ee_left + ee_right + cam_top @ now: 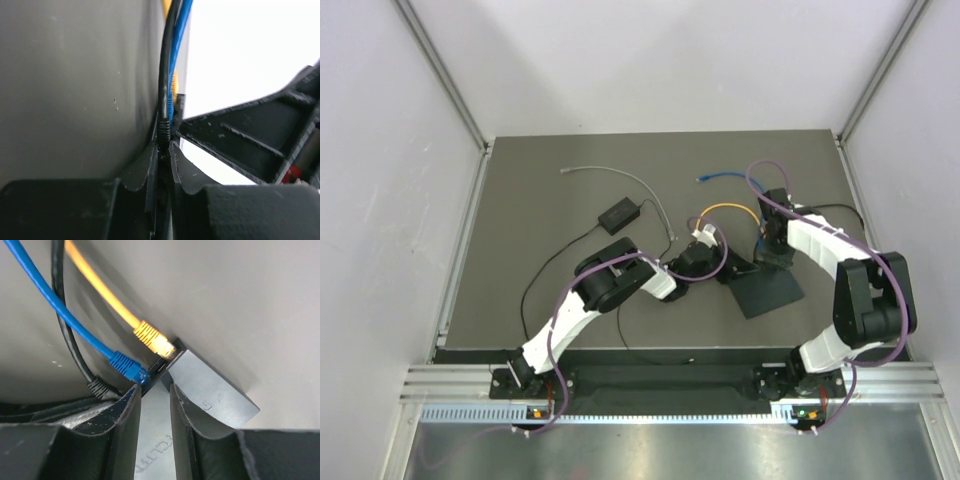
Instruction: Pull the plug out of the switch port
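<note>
Nearest the lens, right gripper [154,390] is part open beside the flat black switch box [215,392] lying right of centre. The left gripper [163,146] is pinching the black plug [164,131], its switch port hidden behind fingers. Extraction seems to be starting, and the next move is calling for a straight pull away from the box.

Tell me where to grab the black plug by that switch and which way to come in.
Take the black plug by its ribbed boot, just behind the connector, likely the firmest narrow part. Come from the side away from the blue plug, which crowds it along the switch edge. The left pincer is pinched at that boot now.
</note>
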`<state>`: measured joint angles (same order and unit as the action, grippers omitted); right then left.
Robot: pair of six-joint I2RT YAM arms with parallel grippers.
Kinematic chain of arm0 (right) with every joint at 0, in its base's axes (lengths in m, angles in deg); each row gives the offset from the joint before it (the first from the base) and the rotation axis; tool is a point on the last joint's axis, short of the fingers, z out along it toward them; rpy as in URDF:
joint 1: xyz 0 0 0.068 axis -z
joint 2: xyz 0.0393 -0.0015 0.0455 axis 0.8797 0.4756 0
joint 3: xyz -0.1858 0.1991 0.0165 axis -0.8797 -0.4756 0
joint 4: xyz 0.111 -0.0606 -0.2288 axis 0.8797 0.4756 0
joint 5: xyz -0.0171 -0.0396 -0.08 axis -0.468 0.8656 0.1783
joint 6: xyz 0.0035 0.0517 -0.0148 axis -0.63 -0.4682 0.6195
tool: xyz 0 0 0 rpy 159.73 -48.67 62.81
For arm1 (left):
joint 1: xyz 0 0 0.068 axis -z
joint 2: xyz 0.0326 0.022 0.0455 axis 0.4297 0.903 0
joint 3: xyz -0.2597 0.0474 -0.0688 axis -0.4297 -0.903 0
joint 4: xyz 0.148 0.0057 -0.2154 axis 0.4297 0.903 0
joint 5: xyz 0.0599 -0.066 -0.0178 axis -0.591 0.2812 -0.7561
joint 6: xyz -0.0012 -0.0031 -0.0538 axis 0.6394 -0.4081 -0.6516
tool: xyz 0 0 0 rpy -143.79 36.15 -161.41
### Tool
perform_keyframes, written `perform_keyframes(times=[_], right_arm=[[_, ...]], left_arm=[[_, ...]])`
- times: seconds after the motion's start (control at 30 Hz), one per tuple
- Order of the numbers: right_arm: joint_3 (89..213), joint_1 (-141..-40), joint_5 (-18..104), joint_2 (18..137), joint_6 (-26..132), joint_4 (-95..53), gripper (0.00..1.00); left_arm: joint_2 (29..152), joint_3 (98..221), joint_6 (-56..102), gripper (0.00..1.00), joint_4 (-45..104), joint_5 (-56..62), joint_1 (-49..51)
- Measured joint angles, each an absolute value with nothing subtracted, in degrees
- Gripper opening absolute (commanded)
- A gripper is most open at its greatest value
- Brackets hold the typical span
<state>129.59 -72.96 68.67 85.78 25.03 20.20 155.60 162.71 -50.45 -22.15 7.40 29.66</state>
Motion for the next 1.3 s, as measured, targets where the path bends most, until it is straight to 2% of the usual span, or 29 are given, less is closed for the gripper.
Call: perform_keyframes(times=[0.2,0.5,0.87,1.13,1.3], right_arm=[[132.5,-72.7,66.7,87.9,26.5,20.1,0.30],[135.4,-72.6,65.0,91.3,28.3,21.5,0.31],[134.8,-72.6,64.8,90.4,28.9,19.6,0.31],[135.1,-72.6,64.4,91.2,29.3,19.4,0.32],[135.1,-72.6,64.1,91.1,29.4,19.3,0.33]], left_arm=[[155.7,158.5,-52.6,0.00,-30.7,5.1,28.9],[153.0,161.9,-50.2,0.00,-16.0,6.2,27.7],[153.1,160.2,-56.9,0.00,-21.5,5.8,27.0],[153.1,167.8,-51.7,0.00,-5.6,5.1,25.5],[153.4,166.9,-53.9,0.00,-8.1,1.7,20.7]])
